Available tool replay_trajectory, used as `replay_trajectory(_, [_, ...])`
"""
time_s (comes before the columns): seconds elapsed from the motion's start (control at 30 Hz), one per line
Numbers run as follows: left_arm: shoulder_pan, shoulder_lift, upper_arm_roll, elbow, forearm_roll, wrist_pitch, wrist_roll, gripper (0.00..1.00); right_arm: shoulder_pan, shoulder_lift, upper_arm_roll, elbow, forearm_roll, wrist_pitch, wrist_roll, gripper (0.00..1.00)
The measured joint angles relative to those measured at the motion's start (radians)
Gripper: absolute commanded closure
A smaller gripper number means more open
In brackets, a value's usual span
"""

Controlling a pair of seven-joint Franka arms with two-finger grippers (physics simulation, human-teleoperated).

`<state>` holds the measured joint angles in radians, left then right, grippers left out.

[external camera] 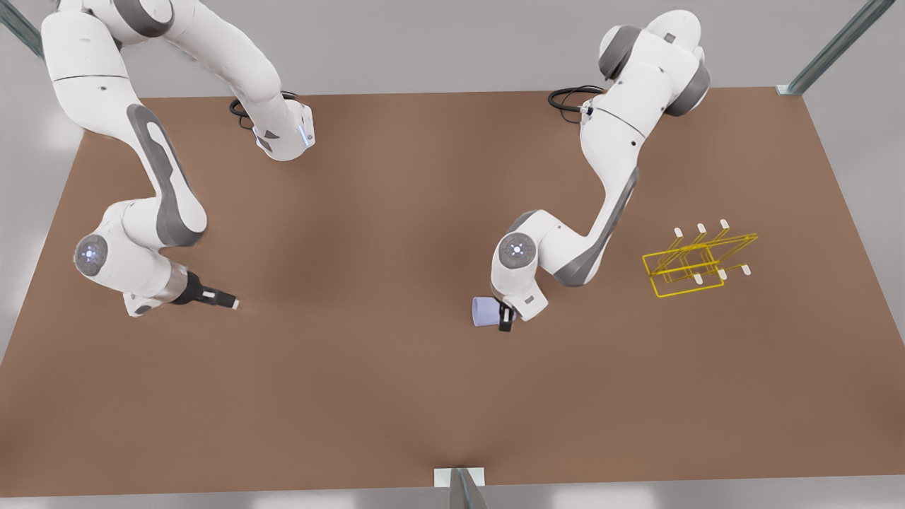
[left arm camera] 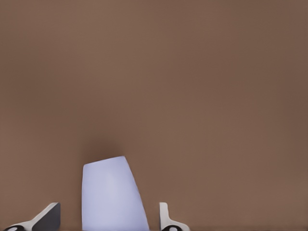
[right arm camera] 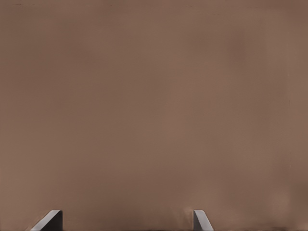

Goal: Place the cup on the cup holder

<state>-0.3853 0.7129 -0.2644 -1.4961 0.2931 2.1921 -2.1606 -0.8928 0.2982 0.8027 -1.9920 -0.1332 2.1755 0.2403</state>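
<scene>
While the right hand (external camera: 230, 302) waits open, the left hand (external camera: 503, 316) brackets the cup (external camera: 486, 312) — fingers apart.

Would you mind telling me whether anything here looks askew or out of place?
Only the cup: it lies on its side between the left claw fingers, apart from the cup holder, which stands intact on the table. The right claw waits open over bare table.

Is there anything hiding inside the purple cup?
I cannot tell. The cup lies on its side on the brown table, between the open fingers of the left gripper. Its mouth faces away in both views, so its inside stays hidden.
</scene>
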Motion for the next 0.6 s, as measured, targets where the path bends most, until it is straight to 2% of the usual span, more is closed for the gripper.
replay_trajectory(0.07, [-0.001,0.008,0.0,-0.009,0.012,0.015,-0.001,0.0,0.001,-0.096,-0.041,0.087,-0.019,-0.081,-0.036,0.0])
replay_trajectory(0.13, [-0.008,0.009,0.001,-0.027,0.02,0.026,-0.004,0.0,0.003,-0.115,-0.053,0.2,-0.035,-0.174,-0.069,0.0])
replay_trajectory(0.17, [-0.011,0.009,0.001,-0.033,0.023,0.03,-0.006,0.0,0.096,-0.118,-0.138,0.253,-0.039,-0.221,-0.084,0.0])
replay_trajectory(0.2, [-0.012,0.009,0.001,-0.038,0.025,0.033,-0.01,0.0,0.313,-0.118,-0.345,0.334,-0.036,-0.278,-0.099,0.0])
replay_trajectory(0.23, [-0.011,0.009,0.0,-0.042,0.026,0.034,-0.015,0.0,0.492,-0.122,-0.51,0.407,-0.011,-0.334,-0.112,0.0])
replay_trajectory(0.27, [-0.011,0.01,0.0,-0.045,0.027,0.036,-0.021,0.0,0.593,-0.137,-0.597,0.449,0.015,-0.383,-0.125,0.0])
replay_trajectory(0.3, [-0.011,0.01,0.0,-0.046,0.028,0.037,-0.026,0.0,0.662,-0.151,-0.645,0.471,0.035,-0.425,-0.138,0.0])
replay_trajectory(0.43, [-0.009,0.022,0.001,-0.047,0.029,0.04,-0.048,0.0,0.784,-0.162,-0.686,0.513,0.106,-0.537,-0.182,0.0])
replay_trajectory(0.6, [-0.011,0.047,0.001,-0.047,0.03,0.041,-0.083,0.0,0.801,-0.186,-0.688,0.552,0.134,-0.63,-0.226,0.0])
